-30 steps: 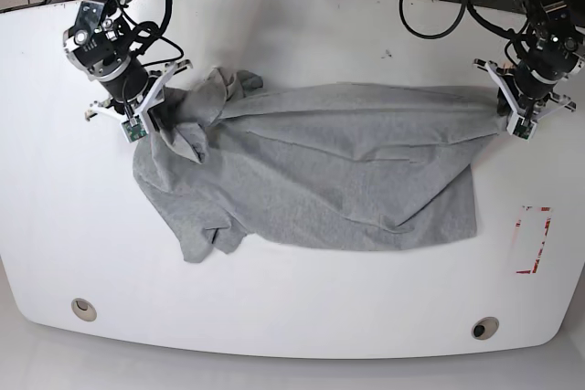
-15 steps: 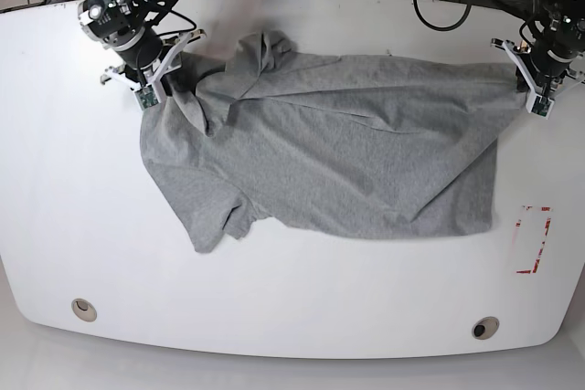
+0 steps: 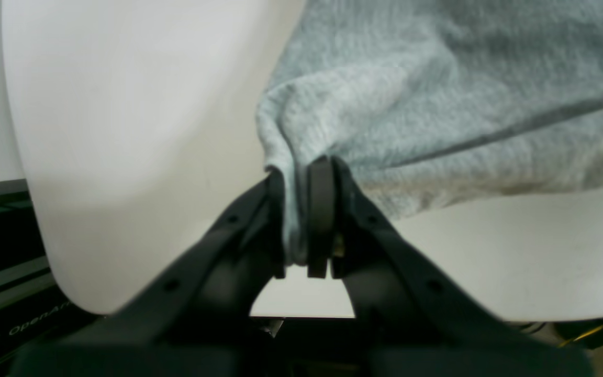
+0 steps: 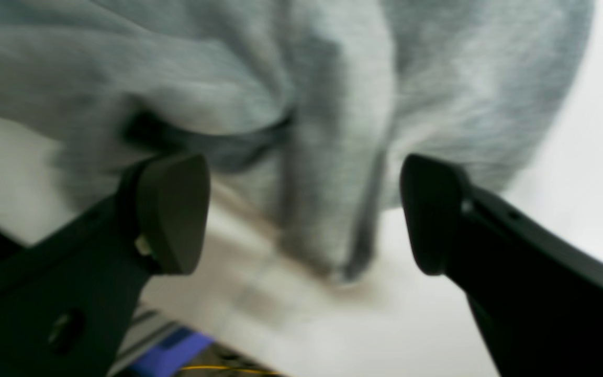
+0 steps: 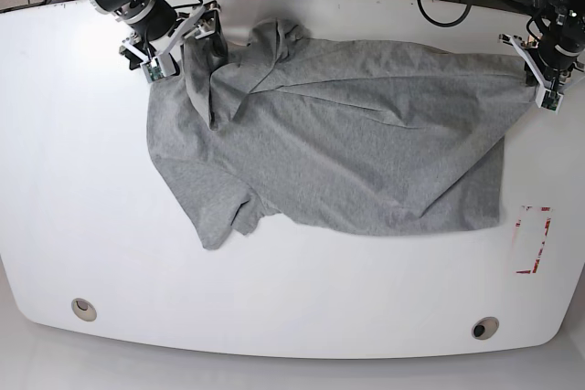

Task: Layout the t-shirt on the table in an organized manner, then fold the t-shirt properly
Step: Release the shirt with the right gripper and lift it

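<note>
The right end effector [image 4: 304, 209] now stands wide, having released the t-shirt [image 5: 338, 134] at 10 o'clock on the tabletop [image 5: 73, 207]. The left end effector [image 3: 301, 220] remains clamped on the 2 o'clock corner. Layout is incomplete: the left side stays bunched.

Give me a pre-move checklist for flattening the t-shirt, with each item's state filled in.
1. Left gripper clamped on the t-shirt corner: ok.
2. Right gripper let go of the cloth: ok, jaws wide apart, nothing between them pinched.
3. Shirt fully on the table: ok in the base view.
4. Shirt flat: not ok, bunched folds by the right gripper, creases across the top.
5. Near sleeve spread out: not ok, it is partly folded.
6. Collar position: cannot tell.
</note>
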`<act>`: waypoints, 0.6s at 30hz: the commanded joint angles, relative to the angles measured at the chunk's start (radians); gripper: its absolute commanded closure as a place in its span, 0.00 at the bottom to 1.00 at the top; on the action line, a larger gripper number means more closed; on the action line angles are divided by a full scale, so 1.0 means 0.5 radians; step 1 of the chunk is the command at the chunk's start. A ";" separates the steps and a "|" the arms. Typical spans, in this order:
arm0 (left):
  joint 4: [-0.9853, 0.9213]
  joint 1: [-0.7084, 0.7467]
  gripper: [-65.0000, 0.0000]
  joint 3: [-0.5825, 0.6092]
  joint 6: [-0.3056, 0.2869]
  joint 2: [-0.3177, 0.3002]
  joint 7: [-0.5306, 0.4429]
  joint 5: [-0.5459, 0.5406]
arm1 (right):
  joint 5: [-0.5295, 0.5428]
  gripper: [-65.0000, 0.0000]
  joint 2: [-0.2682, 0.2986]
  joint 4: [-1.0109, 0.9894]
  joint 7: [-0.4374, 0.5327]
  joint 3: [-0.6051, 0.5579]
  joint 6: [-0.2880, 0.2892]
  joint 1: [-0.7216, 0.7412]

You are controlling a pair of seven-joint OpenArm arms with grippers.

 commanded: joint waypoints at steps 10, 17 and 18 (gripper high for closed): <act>0.037 -0.011 1.00 0.007 0.005 -0.087 -0.031 -0.008 | 0.368 0.16 0.173 0.029 0.044 0.027 0.002 0.136; 0.037 -0.058 1.00 0.050 0.005 -0.117 -0.031 -0.008 | 0.187 0.16 0.173 -0.143 -0.052 0.012 0.002 0.471; 0.037 -0.061 1.00 0.047 0.005 -0.117 -0.031 -0.008 | 0.150 0.16 0.170 -0.183 -0.091 0.012 0.002 0.535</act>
